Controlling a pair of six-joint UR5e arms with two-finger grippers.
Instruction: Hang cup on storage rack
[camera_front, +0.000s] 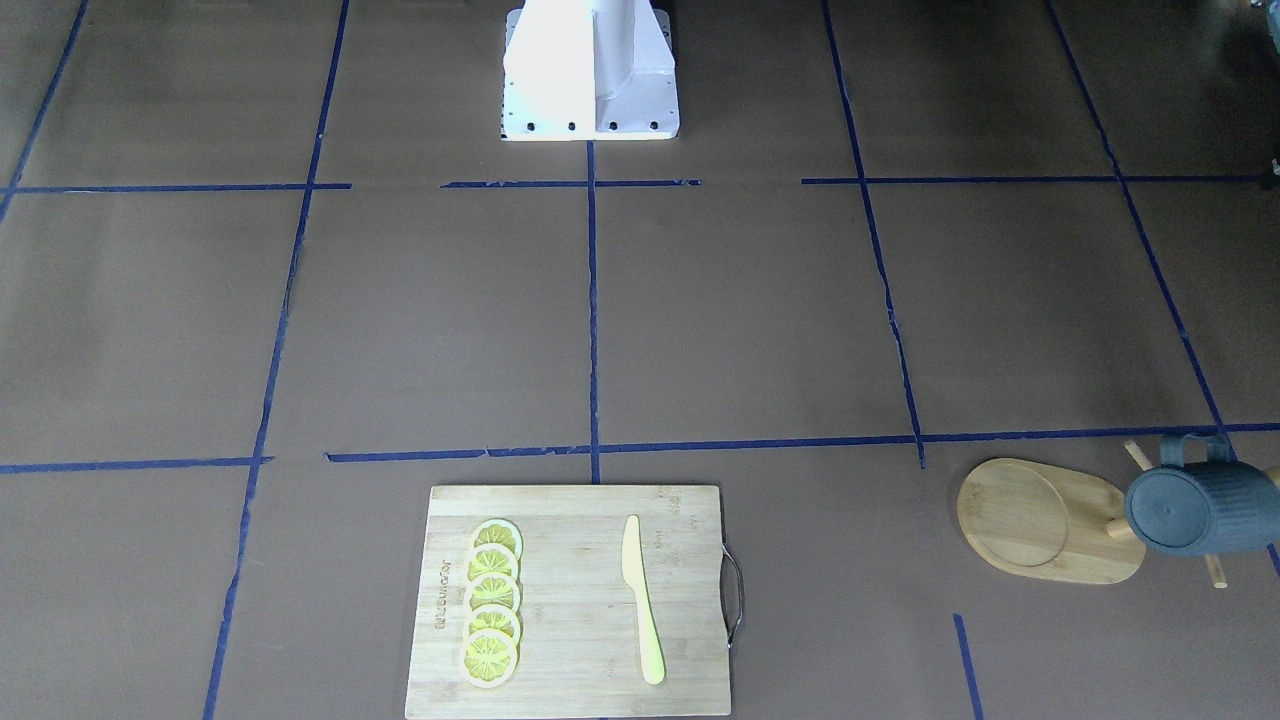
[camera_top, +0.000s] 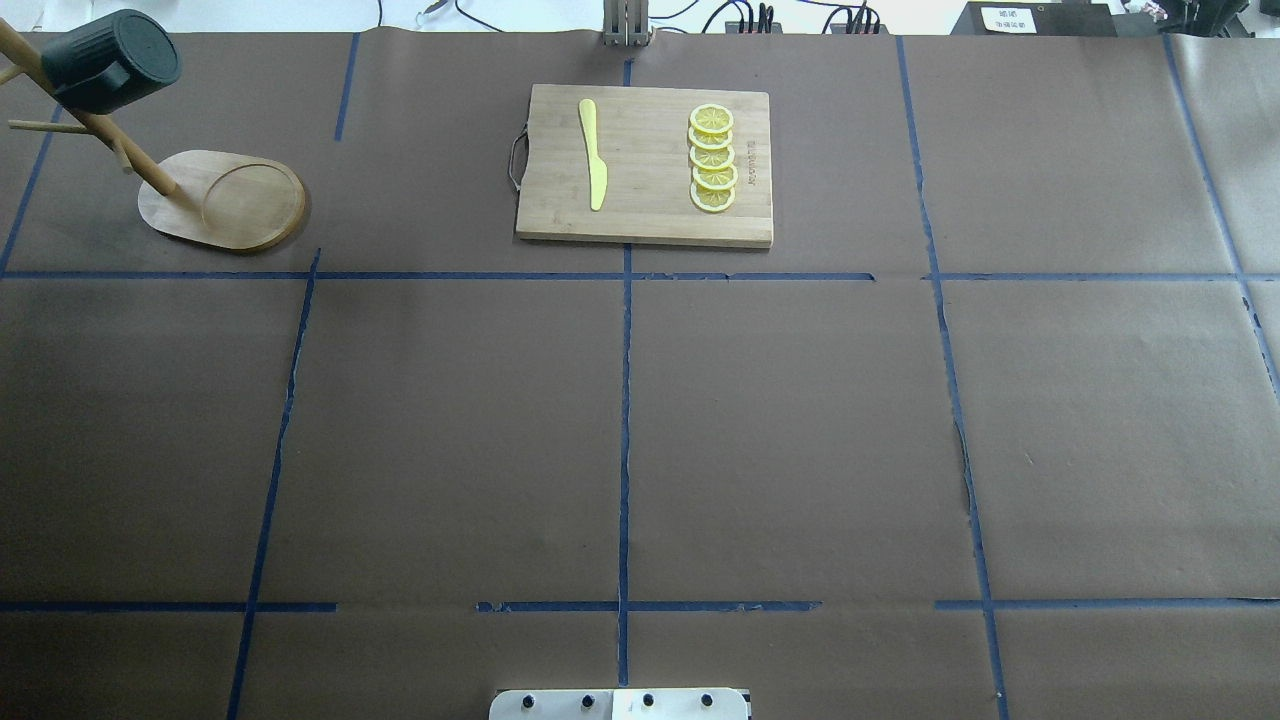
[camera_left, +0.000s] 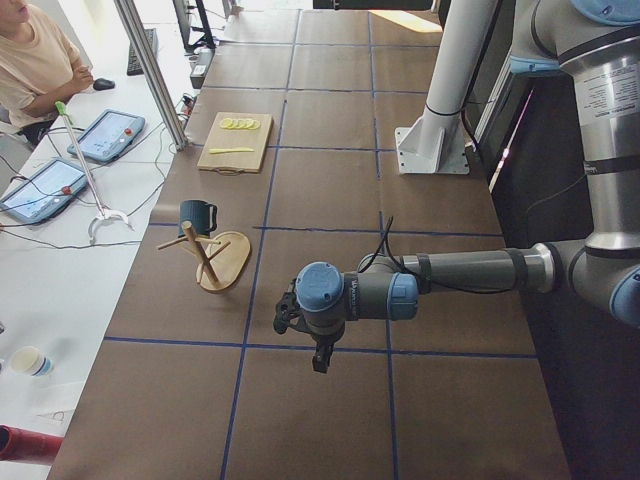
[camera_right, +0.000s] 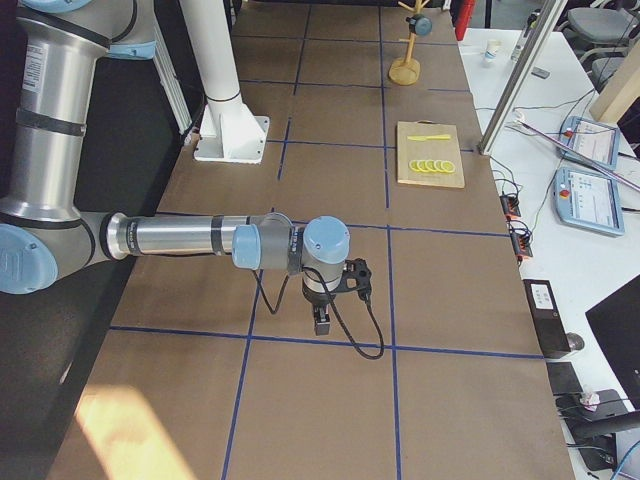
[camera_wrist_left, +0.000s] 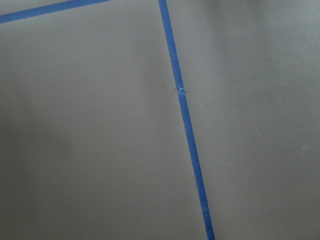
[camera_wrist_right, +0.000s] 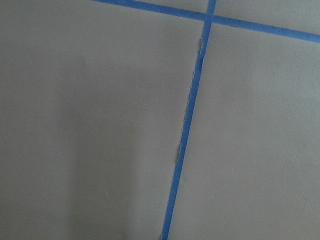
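The dark blue-grey ribbed cup (camera_top: 110, 60) hangs by its handle on a peg of the storage rack (camera_top: 235, 200), a bamboo mug tree at the table's far left corner. The front-facing view shows the cup (camera_front: 1195, 505) beside the rack's oval base (camera_front: 1040, 520), its bottom facing the camera. Neither gripper is near it. My left gripper (camera_left: 320, 360) shows only in the exterior left view, low over the near table; I cannot tell whether it is open or shut. My right gripper (camera_right: 322, 320) shows only in the exterior right view, likewise unreadable. Both wrist views show only brown paper and blue tape.
A bamboo cutting board (camera_top: 645, 215) at the far middle carries lemon slices (camera_top: 712, 160) and a yellow knife (camera_top: 593, 155). The robot's white base (camera_front: 590, 70) stands at the near edge. A person (camera_left: 35, 60) sits beyond the far edge beside tablets (camera_left: 105, 135).
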